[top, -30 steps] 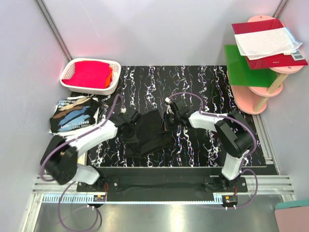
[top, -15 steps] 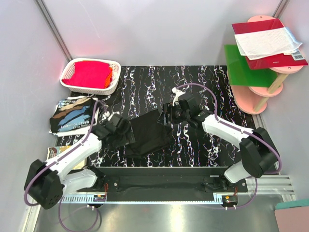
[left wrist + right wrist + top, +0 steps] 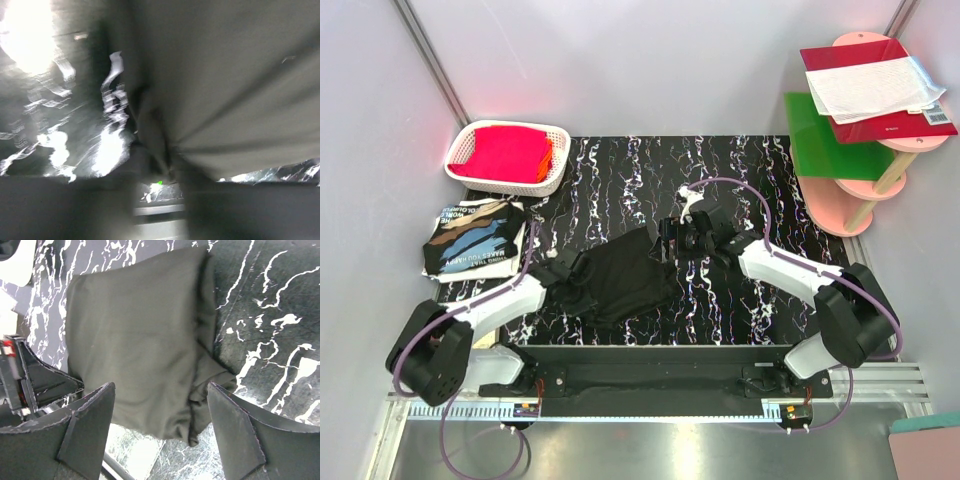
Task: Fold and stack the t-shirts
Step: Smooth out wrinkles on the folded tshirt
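Note:
A black t-shirt (image 3: 625,275) lies folded in a rough rectangle on the black marbled mat (image 3: 740,170). My left gripper (image 3: 570,283) sits at its left edge. In the blurred left wrist view the cloth (image 3: 225,75) draws in taut creases down to the shut left gripper (image 3: 160,175), which pinches it. My right gripper (image 3: 672,233) hovers open over the shirt's right edge. In the right wrist view the dark fingers (image 3: 90,425) of the right gripper (image 3: 160,410) stand wide apart above the shirt (image 3: 135,340), holding nothing.
A folded printed t-shirt (image 3: 470,235) lies on the mat's left edge. Behind it, a white basket (image 3: 460,150) holds a pink-red shirt (image 3: 510,152). A pink shelf stand (image 3: 865,190) with a green board and a red book stands at the right.
The right gripper let go of the shirt's right edge, opened and drew back slightly. The left gripper opened, drew back left, then came to the shirt's left edge and shut on it.

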